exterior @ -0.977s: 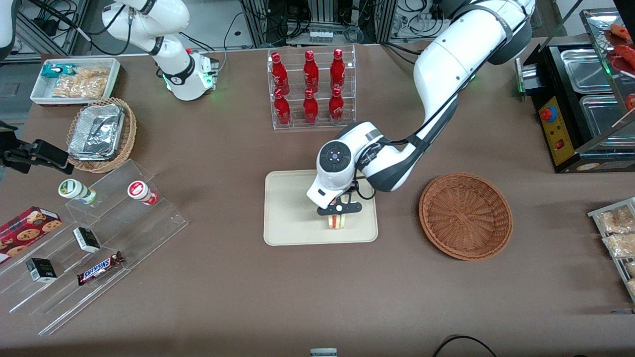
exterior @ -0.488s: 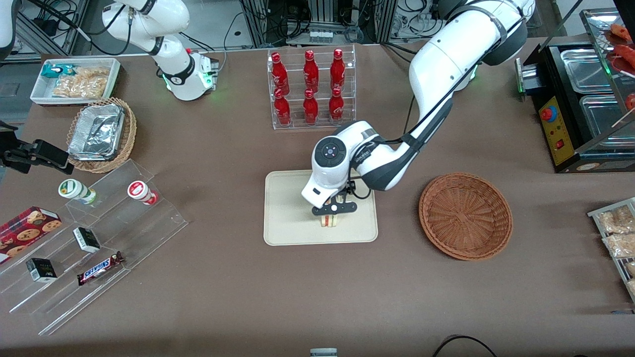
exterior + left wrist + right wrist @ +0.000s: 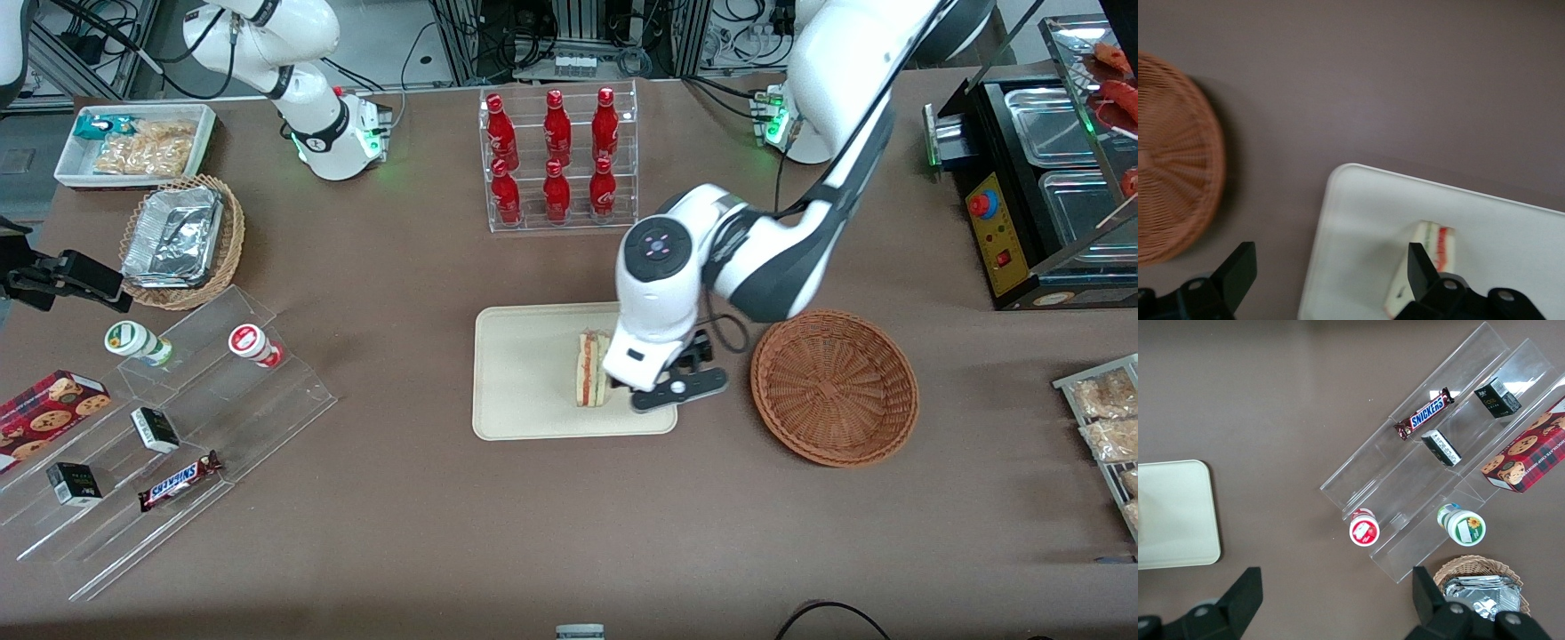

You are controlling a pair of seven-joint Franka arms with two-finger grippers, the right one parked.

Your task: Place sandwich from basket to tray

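The sandwich (image 3: 591,370) lies on the tray (image 3: 520,391), outside the jaws. The gripper (image 3: 677,388), spread wide and empty, hangs over the tray's edge nearest the basket (image 3: 834,387)

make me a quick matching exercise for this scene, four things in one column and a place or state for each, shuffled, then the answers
1. sandwich
2. basket
3. hand
4. red bottles

A. in a clear rack
B. open, holding nothing, above the tray's edge
C. lying on the tray
D. empty, on the table beside the tray

Pairs: 1-C, 2-D, 3-B, 4-A
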